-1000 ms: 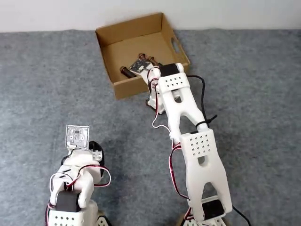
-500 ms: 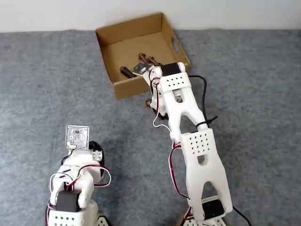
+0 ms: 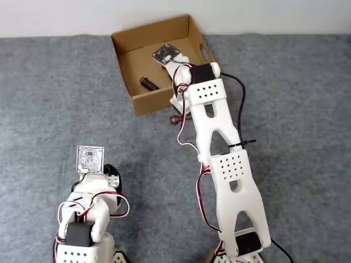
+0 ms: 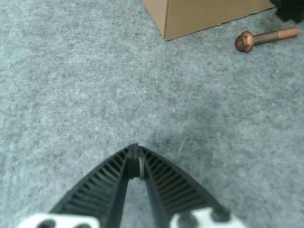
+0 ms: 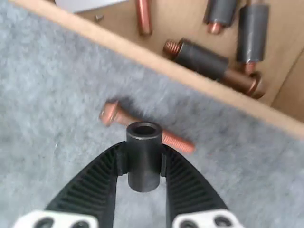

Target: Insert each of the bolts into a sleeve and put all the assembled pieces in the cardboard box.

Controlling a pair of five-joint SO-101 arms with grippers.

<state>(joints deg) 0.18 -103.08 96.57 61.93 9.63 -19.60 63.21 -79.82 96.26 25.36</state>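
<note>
Cardboard box (image 3: pixel 148 102) set at far side of table (image 3: pixel 285 109). Assembled pieces (image 5: pixel 202 59) laid inside box. Loose bolt (image 3: pixel 174 118) laid on table just before box's near wall. Sleeve (image 5: pixel 144 154) clamped in right gripper (image 5: pixel 142 161), just beside bolt.

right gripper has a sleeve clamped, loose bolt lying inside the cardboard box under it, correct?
Not quite. The right gripper does have the sleeve clamped, but the loose bolt lies on the grey carpet just outside the cardboard box, not inside it. The right wrist view shows this.
</note>
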